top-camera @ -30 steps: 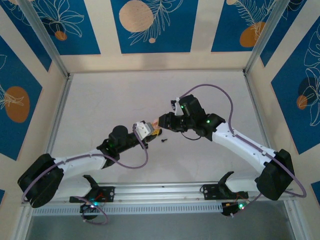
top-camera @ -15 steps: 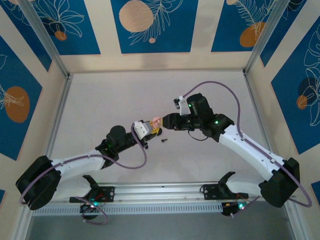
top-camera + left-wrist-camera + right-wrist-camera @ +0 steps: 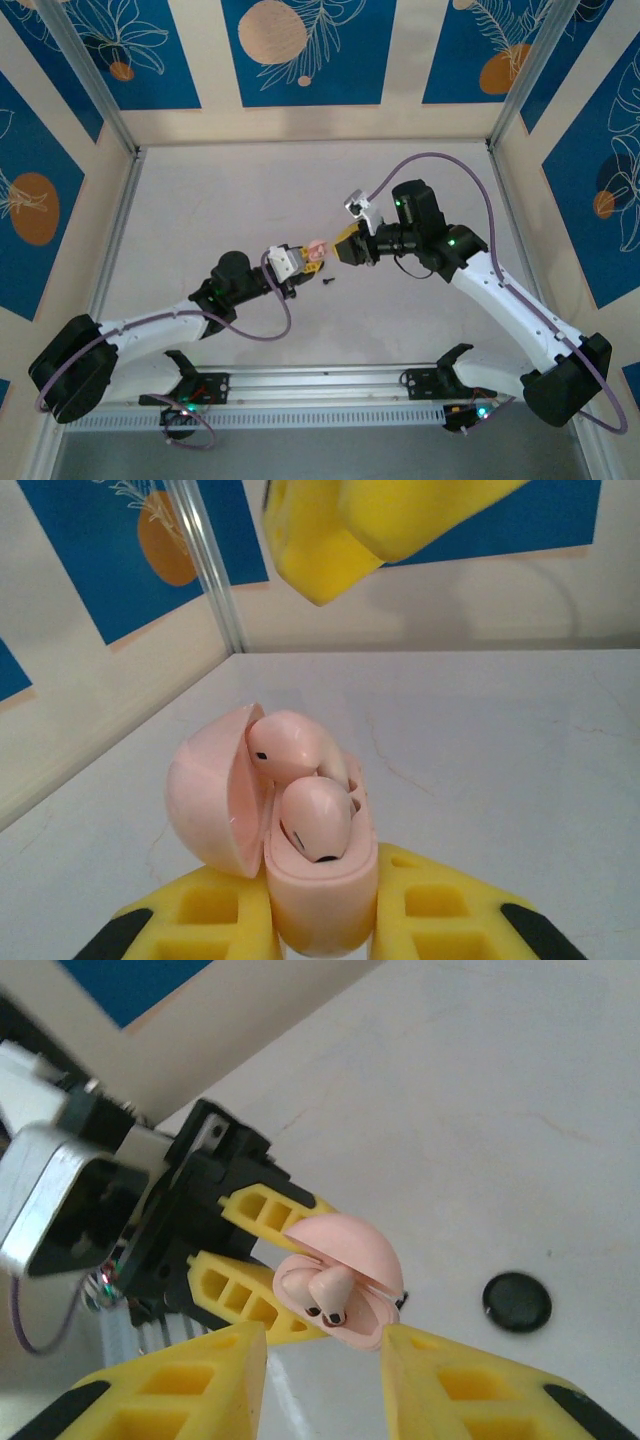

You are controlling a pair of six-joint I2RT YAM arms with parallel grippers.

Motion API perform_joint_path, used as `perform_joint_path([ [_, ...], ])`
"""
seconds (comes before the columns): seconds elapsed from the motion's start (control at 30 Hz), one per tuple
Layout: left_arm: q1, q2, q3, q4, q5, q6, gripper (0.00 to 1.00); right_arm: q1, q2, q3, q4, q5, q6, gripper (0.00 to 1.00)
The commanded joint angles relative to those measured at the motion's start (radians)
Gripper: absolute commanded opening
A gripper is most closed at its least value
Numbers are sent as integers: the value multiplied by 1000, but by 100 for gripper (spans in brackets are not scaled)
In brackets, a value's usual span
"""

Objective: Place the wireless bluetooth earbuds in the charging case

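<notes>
Within left gripper (image 3: pixel 320 932), charging case (image 3: pixel 322 890) is clamped; right gripper (image 3: pixel 325 1360), at three o'clock, is parted, empty. Earbuds (image 3: pixel 312 820): judged light, slick; sides advised.

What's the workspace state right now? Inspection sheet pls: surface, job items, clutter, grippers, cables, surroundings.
surface: table, pale and matte.
job's things: charging case pink, open, lid swung aside; two pink earbuds sitting in its wells.
clutter: black round disc lying on the table near the case.
grippers: left gripper shut on the case's base; right gripper open, holding nothing, close to the case, not touching it.
cables: purple cable loops at each arm, away from the case.
surroundings: blue-and-cream panels, metal frame posts.
</notes>
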Motion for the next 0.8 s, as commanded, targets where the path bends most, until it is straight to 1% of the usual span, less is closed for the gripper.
perform_joint_path([
  [0.0, -10, -20, 30, -6, 67, 27, 20, -20, -29, -24, -6, -126, -292, 34],
  [0.07, -9, -21, 26, 1, 78, 34, 20, -30, -35, -48, 6, -169, -395, 33],
  [0.13, -8, -19, 23, 10, 84, 40, 20, -42, -31, -62, 19, -191, -444, 32],
  [0.23, -8, -16, 16, 23, 90, 46, 20, -64, -16, -74, 48, -233, -442, 32],
  [0.47, -8, -19, 15, 19, 89, 55, 20, -73, 11, -100, 96, -254, -437, 31],
  [0.77, -8, -25, 15, 15, 81, 54, 20, -71, 37, -103, 96, -282, -410, 29],
])
